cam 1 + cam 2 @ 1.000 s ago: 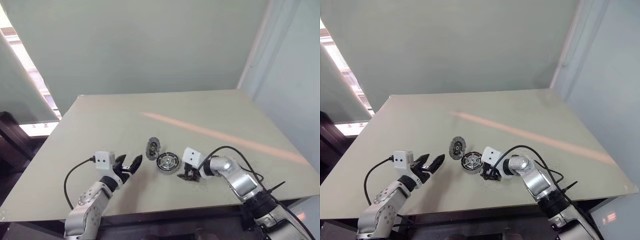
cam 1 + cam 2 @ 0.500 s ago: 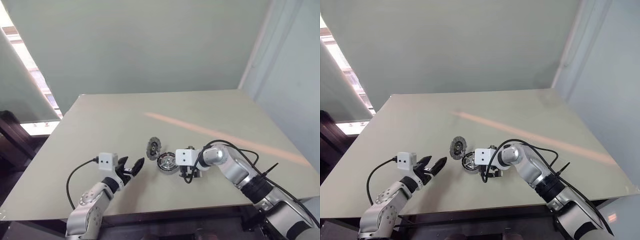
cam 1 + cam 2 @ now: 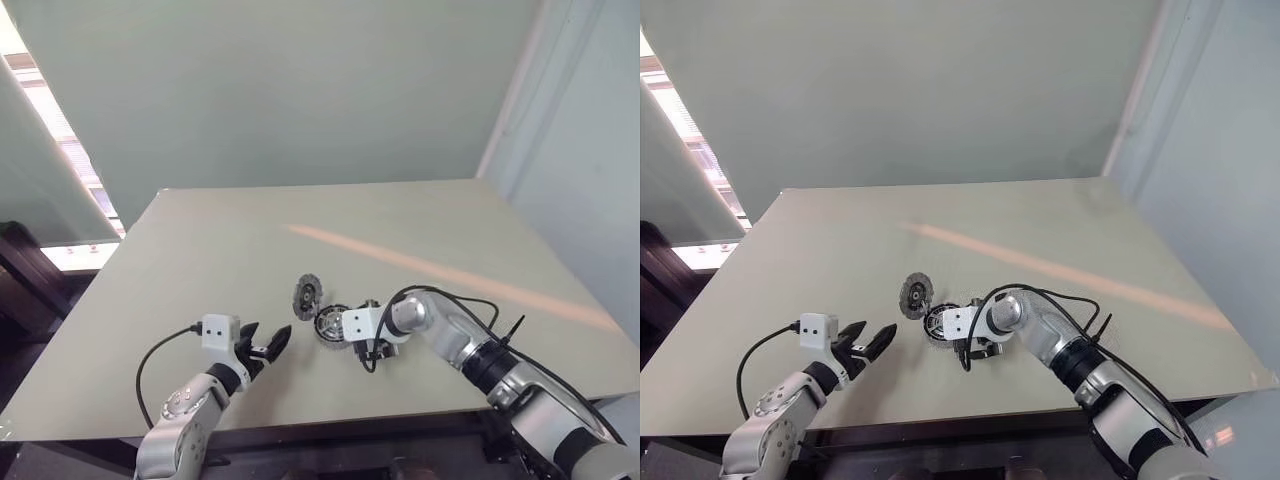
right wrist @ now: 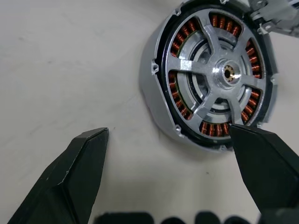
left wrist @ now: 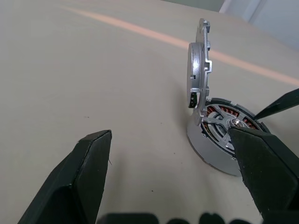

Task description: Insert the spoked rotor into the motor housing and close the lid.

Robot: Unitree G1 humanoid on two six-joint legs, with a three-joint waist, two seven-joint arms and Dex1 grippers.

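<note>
While both arms sit over the near half of the surface [image 3: 200, 240], you've got the motor housing [image 4: 212, 77] lying flat, roughly midway between the left and right edges and closer to the near edge than the far one. Spoked rotor [image 4: 223, 70] is already seated in it: silver spokes over the copper windings, hub centred. Lid [image 5: 200, 63] stands on edge, upright, touching the housing's far-left rim.

Your right end effector [image 4: 173, 172] is spread wide, nothing held. It points down at the housing from the right; in the right wrist view one finger overlaps the housing's rim, the other is over bare surface. Whether it touches the housing I can't tell.

Your left end effector [image 3: 263, 346] is also wide open and empty, near the surface's near edge, left of the housing and clear of it, aimed toward housing and lid.
</note>
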